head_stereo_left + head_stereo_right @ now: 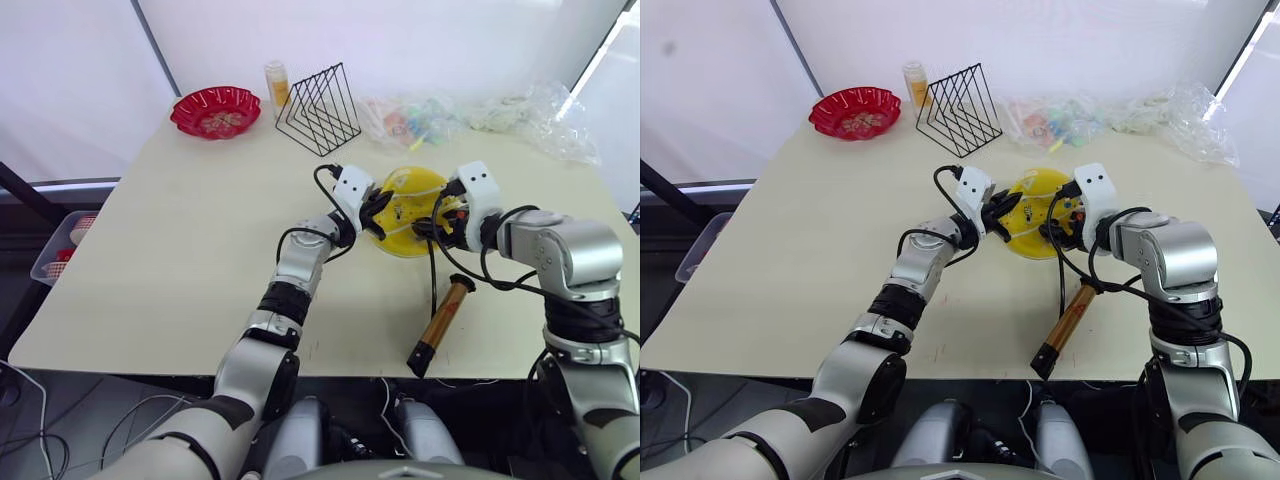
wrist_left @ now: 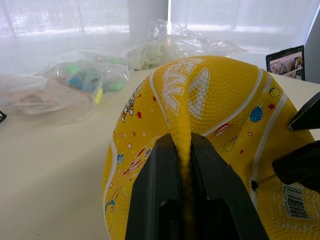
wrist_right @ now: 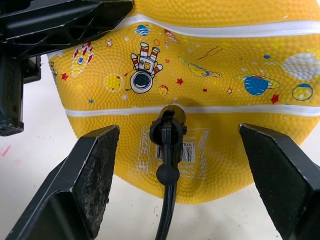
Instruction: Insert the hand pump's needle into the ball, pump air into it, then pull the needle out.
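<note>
While left gripper (image 2: 184, 165) is pinching pebbly yellow ball (image 3: 210, 75), needle (image 3: 170, 130) is sitting in it btwn spread right gripper (image 3: 187, 175) fingers.

Bright backlit daylight, soft shadows, blurred background

Pebbled, matt ball (image 3: 210, 75) — likely rubber — beside glossy metal hand pump (image 1: 442, 322).

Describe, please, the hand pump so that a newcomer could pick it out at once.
On the cream table, look near the front edge on the robot's right, just in front of the yellow ball. The hand pump lies flat there: a slim gold-bronze cylinder with black ends, its black hose running to the ball.
</note>
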